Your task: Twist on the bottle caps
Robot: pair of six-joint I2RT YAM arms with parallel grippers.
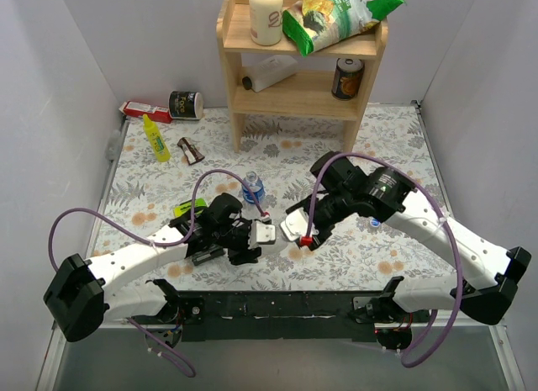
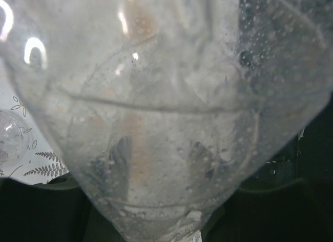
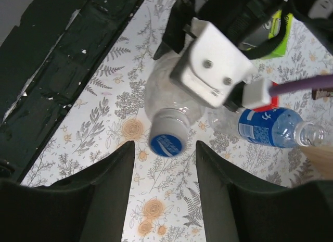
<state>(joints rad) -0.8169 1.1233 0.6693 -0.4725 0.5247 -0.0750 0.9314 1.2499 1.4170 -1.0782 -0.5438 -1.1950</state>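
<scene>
We see a small round blue plastic screw cap point(image 3: 166, 143) sitting on the neck of a plain clear plastic bottle point(image 3: 169, 93), which is held tilted above the floral-patterned table cover point(image 3: 156, 216) in front of the arms, its capped end pointing towards the right wrist camera; whether the cap is threaded fully home we cannot tell. The left gripper point(image 3: 179, 65) is clamped on the body of this plain bottle, and in the left wrist view the clear, droplet-speckled wall fills nearly the whole picture. The right gripper point(image 3: 164, 185) has its two dark fingers point(image 3: 104, 190) spread apart, with the cap level with their tips and a strip of table cover showing on either side of it; it has hold of nothing. Just beside the held bottle, on the far side, is a clear plastic bottle with a blue label band point(image 3: 270, 127), resting on the table cover; we cannot tell whether its neck bears a cap. A lime-green object point(image 3: 278, 41) lies behind the left gripper; farther back stand a thin yellow squeeze bottle point(image 1: 155, 137) and a wooden shelf point(image 1: 235, 71).
</scene>
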